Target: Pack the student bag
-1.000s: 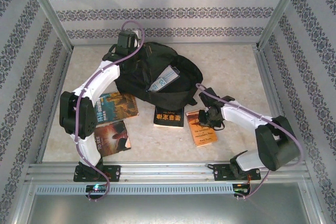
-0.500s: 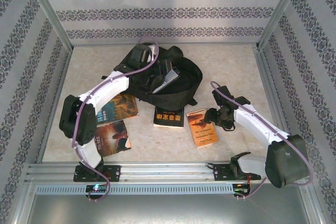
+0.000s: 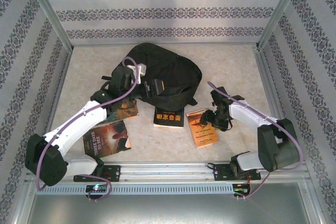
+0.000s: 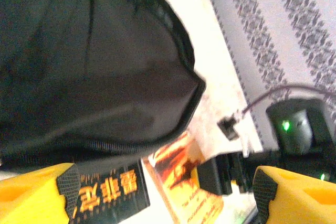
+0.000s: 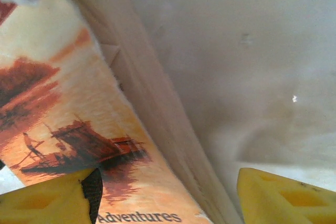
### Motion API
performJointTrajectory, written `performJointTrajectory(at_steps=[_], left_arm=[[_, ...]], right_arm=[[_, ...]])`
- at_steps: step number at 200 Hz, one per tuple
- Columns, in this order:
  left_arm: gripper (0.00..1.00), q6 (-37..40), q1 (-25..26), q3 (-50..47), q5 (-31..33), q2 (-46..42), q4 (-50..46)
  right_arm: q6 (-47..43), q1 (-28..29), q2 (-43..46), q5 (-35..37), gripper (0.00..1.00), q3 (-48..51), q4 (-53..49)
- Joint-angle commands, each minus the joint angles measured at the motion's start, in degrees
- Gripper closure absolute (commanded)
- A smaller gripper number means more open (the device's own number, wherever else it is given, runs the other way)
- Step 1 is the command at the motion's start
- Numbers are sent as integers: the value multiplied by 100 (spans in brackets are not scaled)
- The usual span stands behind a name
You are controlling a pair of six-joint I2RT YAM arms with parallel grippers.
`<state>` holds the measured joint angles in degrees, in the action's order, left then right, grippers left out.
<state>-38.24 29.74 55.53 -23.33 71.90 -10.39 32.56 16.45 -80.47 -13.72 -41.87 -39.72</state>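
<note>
Pale tabletop, student bag near books; left tool agape, right tool agape above orange book (both empty).

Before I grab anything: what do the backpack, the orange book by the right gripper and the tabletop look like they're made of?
The student bag: soft black woven fabric, matte; it sags and folds, with a zipper along its edge. The orange book: paperback, smooth printed card cover, pale paper page edges showing. The tabletop: hard, pale, marble-patterned sheet, probably laminate or stone; faint sheen.
</note>
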Motion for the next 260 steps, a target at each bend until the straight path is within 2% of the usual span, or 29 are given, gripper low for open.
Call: performJointTrajectory(at_steps=[1, 23, 32, 54, 72, 122, 153, 179, 207, 260], left_arm=[[14, -198, 264, -453, -195, -166, 9], [17, -218, 491, -798, -36, -161, -224], [22, -217, 647, -938, 104, -132, -201], [27, -438, 1028, -1344, 245, 112, 387], [29, -585, 1272, -1483, 246, 517, 854], [31, -788, 1670, -1345, 100, 1426, 1551], [36, -902, 1793, -1233, -40, 1818, 1811], [44, -965, 1930, -1167, -139, 2100, 1920], [48, -973, 2059, -1016, -240, 2311, 1958], [53, -997, 2141, -763, -423, 2735, 1884]], right_arm=[[-90, 186, -130, -747, 32, 44, 211], [-32, 466, -97, -849, 34, -49, 108], [38, 576, -32, -937, 35, -54, 104], [255, 808, -61, -1546, 36, 111, 413], [318, 885, -152, -1490, 37, 234, 437], [337, 612, 389, -1133, 42, 516, 482], [401, 338, 452, -1489, 44, 673, 744], [246, 315, 144, -1890, 49, 619, 826], [236, 324, 224, -1925, 59, 644, 817], [273, 325, 633, -2003, 65, 601, 567]])
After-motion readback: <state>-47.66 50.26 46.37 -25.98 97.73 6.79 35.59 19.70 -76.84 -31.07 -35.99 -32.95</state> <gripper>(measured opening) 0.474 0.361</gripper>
